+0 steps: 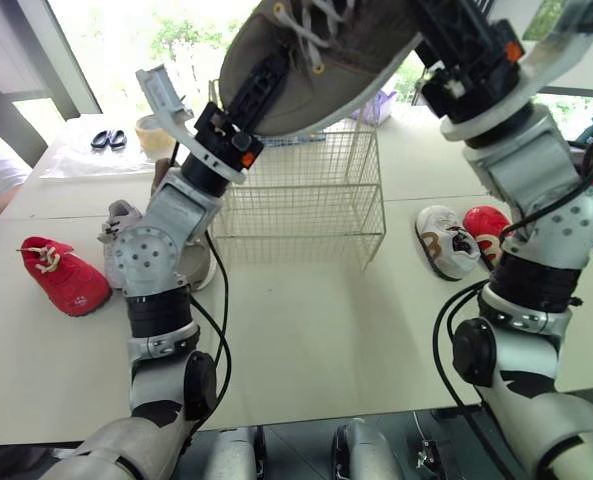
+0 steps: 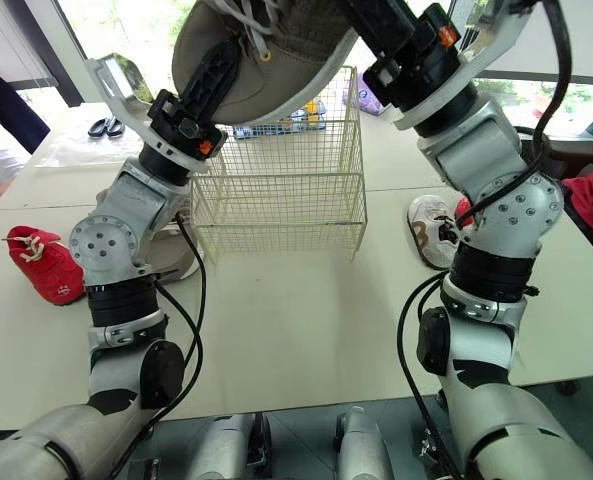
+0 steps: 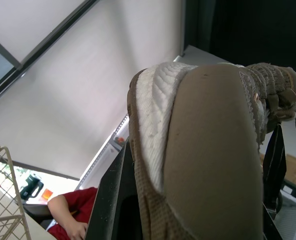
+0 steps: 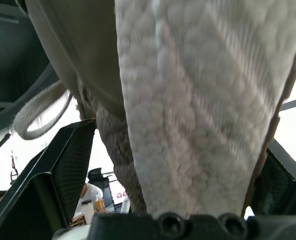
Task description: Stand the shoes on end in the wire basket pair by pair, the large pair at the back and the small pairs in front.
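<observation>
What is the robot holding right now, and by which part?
One large tan knit shoe with a white ribbed sole, high over the cream wire basket. The left gripper clamps its left end, the right gripper is closing on its right end.

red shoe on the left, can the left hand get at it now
Probably not yet: the left hand is shut on the tan shoe, high above the wire basket; the red shoe lies unblocked.
</observation>
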Controlling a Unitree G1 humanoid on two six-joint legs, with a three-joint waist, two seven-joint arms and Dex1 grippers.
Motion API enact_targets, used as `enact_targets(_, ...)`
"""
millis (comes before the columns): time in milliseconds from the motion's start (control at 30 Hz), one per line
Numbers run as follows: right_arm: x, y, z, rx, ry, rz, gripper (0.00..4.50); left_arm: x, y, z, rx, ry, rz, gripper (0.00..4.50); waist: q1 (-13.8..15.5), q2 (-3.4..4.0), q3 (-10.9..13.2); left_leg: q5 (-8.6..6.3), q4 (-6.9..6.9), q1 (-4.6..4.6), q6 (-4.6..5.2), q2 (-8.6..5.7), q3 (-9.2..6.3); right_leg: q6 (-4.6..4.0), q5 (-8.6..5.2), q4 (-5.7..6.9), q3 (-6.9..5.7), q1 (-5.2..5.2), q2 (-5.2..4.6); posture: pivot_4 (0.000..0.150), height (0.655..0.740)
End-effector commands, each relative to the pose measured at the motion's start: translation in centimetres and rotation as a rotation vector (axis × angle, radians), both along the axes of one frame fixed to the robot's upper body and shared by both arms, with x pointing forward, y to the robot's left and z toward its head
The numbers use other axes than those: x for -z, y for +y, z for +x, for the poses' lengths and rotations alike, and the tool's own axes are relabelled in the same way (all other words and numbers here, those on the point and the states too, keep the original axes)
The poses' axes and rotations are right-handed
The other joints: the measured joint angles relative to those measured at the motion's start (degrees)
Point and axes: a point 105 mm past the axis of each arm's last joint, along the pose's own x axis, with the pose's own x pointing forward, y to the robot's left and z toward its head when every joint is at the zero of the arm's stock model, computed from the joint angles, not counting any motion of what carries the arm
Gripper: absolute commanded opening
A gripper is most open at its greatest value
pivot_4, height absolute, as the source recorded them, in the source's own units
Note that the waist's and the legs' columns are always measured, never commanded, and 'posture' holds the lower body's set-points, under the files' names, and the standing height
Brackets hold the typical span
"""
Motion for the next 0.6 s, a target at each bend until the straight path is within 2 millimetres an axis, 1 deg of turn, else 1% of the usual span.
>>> enact_targets(33, -1.8, -0.3, -1.6, -0.016, -0.098, 0.031, 3.92, -0.4, -0.6, -1.0, 0.026, -0.041, 0.023, 0.68, -0.1, 0.00, 0.0, 0.00, 0.00, 0.00, 0.00, 0.00, 0.00, 0.00, 0.00, 0.00, 0.00, 0.00, 0.00, 0.150, 0.6675)
enact_targets(67, -1.8, -0.2, -1.5, -0.015, -0.098, 0.030, 3.66, -0.4, -0.6, -1.0, 0.027, -0.041, 0.024, 0.68, -0.1, 0.00, 0.0, 0.00, -0.01, 0.00, 0.00, 0.00, 0.00, 0.00, 0.00, 0.00, 0.00, 0.00, 0.00, 0.150, 0.6675)
enact_targets(167, -1.8, -0.2, -1.6, -0.016, -0.103, 0.035, 2.33, -0.3, -0.6, -1.0, 0.025, -0.041, 0.030, 0.68, -0.1, 0.00, 0.0, 0.00, -0.02, 0.00, 0.00, 0.00, 0.00, 0.00, 0.00, 0.00, 0.00, -0.01, 0.00, 0.150, 0.6675)
enact_targets(200, -1.9, -0.2, -1.6, -0.016, -0.106, 0.035, 1.97, -0.2, -0.5, -1.0, 0.024, -0.040, 0.033, 0.68, -0.1, 0.00, 0.0, 0.00, -0.02, 0.00, 0.00, 0.00, 0.00, 0.00, 0.00, 0.00, 0.00, 0.00, 0.00, 0.150, 0.6675)
enact_targets(233, -1.9, -0.2, -1.7, -0.018, -0.111, 0.033, 1.77, -0.1, -0.5, -0.9, 0.019, -0.038, 0.039, 0.68, 0.0, 0.00, 0.0, 0.00, -0.02, 0.00, 0.00, 0.00, 0.00, 0.00, 0.00, -0.01, 0.00, 0.00, 0.00, 0.150, 0.6675)
enact_targets(300, -1.9, -0.1, -1.8, -0.019, -0.117, 0.024, 1.69, -0.1, -0.3, -0.9, 0.015, -0.037, 0.042, 0.68, -0.1, 0.00, 0.0, 0.00, -0.02, 0.00, 0.00, 0.00, 0.00, 0.00, 0.00, -0.01, 0.00, 0.00, 0.00, 0.150, 0.6675)
enact_targets(367, -2.2, -0.1, -1.8, -0.004, -0.126, 0.004, 1.68, 0.0, -0.1, -0.9, -0.008, -0.049, 0.058, 1.71, 0.0, 0.00, 0.0, 0.00, -0.02, 0.00, 0.00, 0.00, 0.00, 0.00, 0.00, -0.02, 0.00, 0.00, 0.00, 0.150, 0.6675)
enact_targets(400, -2.3, 0.0, -1.7, 0.007, -0.132, -0.007, 1.68, 0.0, 0.0, -0.9, -0.020, -0.053, 0.070, 2.08, -0.1, 0.00, 0.0, 0.00, -0.02, 0.00, 0.00, 0.00, 0.00, 0.00, 0.00, -0.02, 0.00, 0.00, 0.00, 0.150, 0.6675)
enact_targets(433, -2.5, 0.0, -1.5, 0.056, -0.156, -0.041, 1.68, 0.2, 0.0, -0.9, -0.049, -0.061, 0.104, 2.49, -0.1, 0.01, 0.0, 0.00, -0.03, 0.00, 0.00, 0.00, 0.00, 0.00, 0.00, -0.02, -0.01, 0.00, 0.00, 0.150, 0.6675)
enact_targets(500, -3.3, -0.1, -1.4, 0.125, -0.243, -0.108, 1.68, 0.7, 0.0, -1.3, -0.119, -0.097, 0.220, 3.55, -0.3, 0.01, 0.0, 0.00, -0.05, 0.00, 0.00, 0.00, 0.01, 0.00, 0.00, -0.02, 0.00, -0.02, 0.00, 0.150, 0.6675)
enact_targets(533, -4.4, -0.7, -0.9, 0.187, -0.306, -0.140, 1.68, 0.9, 0.2, -1.8, -0.167, -0.128, 0.292, 3.99, -0.3, 0.01, 0.0, 0.00, -0.09, 0.00, 0.00, 0.00, 0.01, 0.00, 0.00, -0.03, 0.00, -0.04, 0.00, 0.150, 0.6675)
enact_targets(600, -6.9, -2.2, 0.2, 0.286, -0.391, -0.165, 1.68, 0.9, 1.0, -3.2, -0.229, -0.176, 0.384, 3.99, -1.0, 0.07, 0.1, 0.00, -0.16, -0.01, 0.00, -0.01, 0.05, 0.00, 0.00, -0.07, 0.02, -0.09, 0.00, 0.150, 0.6675)
